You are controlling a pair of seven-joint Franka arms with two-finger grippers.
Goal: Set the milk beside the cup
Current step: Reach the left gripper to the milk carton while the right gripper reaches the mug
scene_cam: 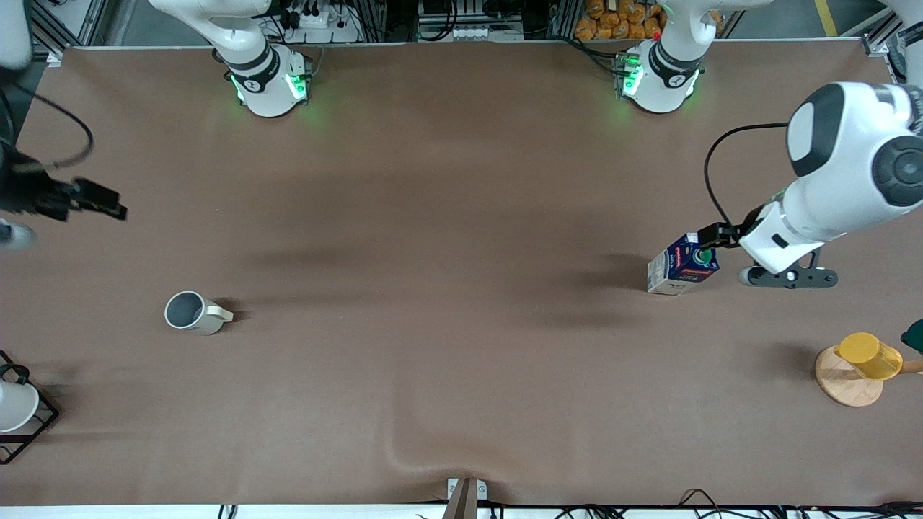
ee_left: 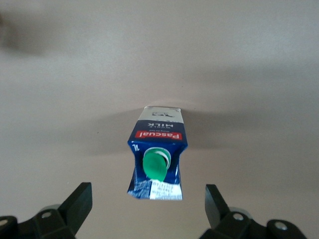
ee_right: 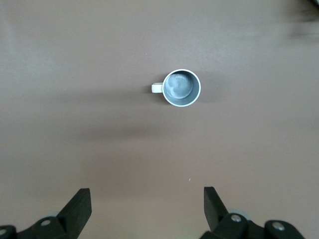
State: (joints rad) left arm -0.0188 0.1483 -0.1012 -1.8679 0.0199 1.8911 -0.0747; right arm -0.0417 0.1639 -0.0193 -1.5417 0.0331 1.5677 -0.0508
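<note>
Your front camera looks down from high across the tabletop [scene_cam: 461, 216], facing both bases. Each wrist camera looks straight down from close above: the left shares the milk carton [scene_cam: 682, 264] [ee_left: 158, 154], the right the mug [scene_cam: 192, 313] [ee_right: 181, 87].

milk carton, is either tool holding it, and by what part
Nothing is held. The milk stands on the table, with the left tool open above it, fingers clear of its sides. The right tool is open high above the mug.

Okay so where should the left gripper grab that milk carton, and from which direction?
Probably from above, on the flat off-white sides below the gable. The milk carton stands upright with its green cap on the sloped top, and the open left gripper hangs over it, fingers either side. Avoid the cap and ridge.
</note>
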